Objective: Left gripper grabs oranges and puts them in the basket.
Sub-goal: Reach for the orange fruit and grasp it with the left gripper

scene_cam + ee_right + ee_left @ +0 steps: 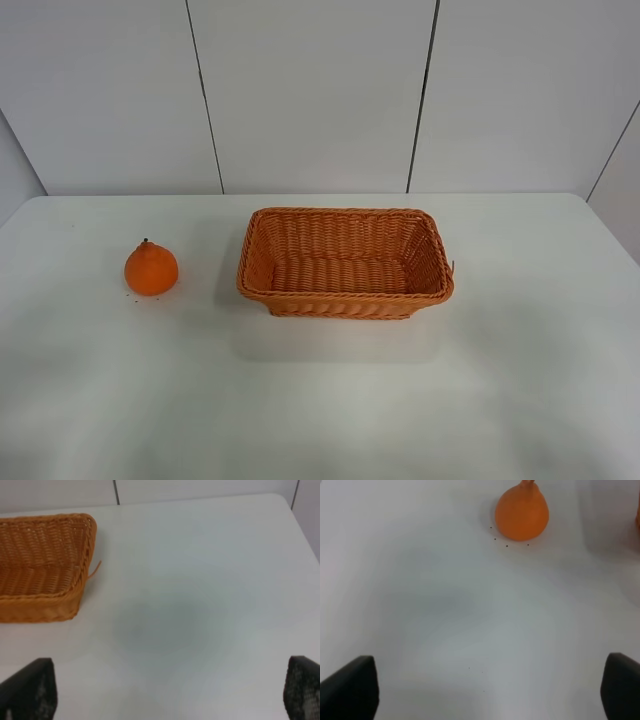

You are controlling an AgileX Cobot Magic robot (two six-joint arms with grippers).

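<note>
The orange (151,269) sits upright on the white table at the left, its knobby top and dark stem up. It also shows in the left wrist view (522,512), well ahead of my left gripper (487,692), which is open and empty, its fingers (351,687) wide apart. The wicker basket (345,300) stands in the middle of the table, empty. Its corner shows in the right wrist view (45,605). My right gripper (167,695) is open and empty over bare table beside the basket. Neither gripper shows in the exterior high view.
The white table (520,380) reaches its back edge at a white panelled wall (310,90). A few tiny dark specks (506,543) lie on the table by the orange. A loose wicker strand (95,569) sticks out from the basket's corner.
</note>
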